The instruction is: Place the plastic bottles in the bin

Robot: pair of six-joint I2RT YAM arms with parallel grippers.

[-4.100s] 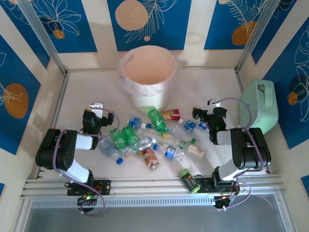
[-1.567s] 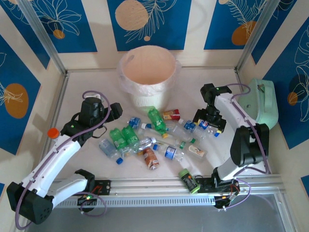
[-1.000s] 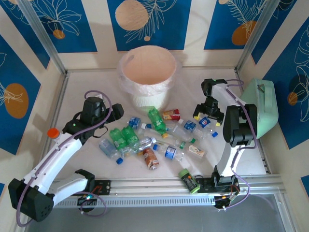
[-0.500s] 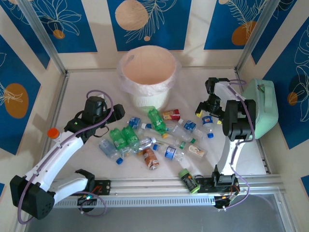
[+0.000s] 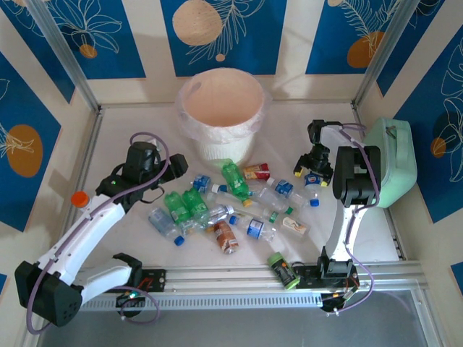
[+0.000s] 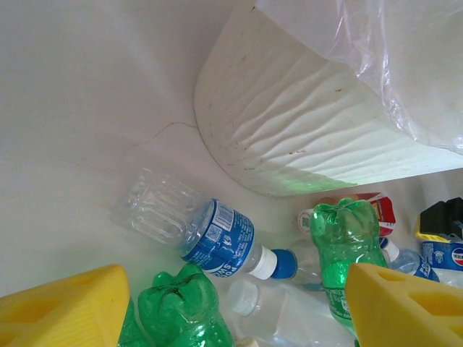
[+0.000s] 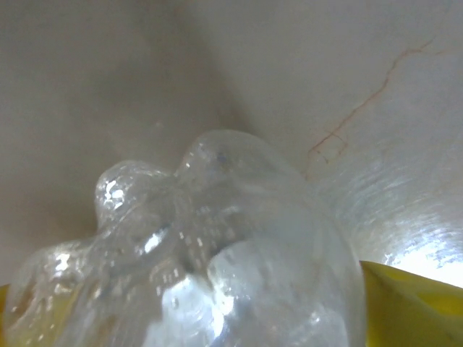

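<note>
Clear bottle (image 7: 217,238) is bracketed by the right gripper's (image 5: 313,168) pads, pinch unconfirmed; left gripper (image 6: 231,303) is spread. Slick plastic could be squeezed out.

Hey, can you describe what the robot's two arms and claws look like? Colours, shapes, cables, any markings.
The left arm and right arm are built from smooth white links joined by chunky black joints. An orange round cap sits on one left-arm joint. Purple cables loop along both arms. The left claw and right claw are black, with yellow wedge-shaped fingers.
</note>
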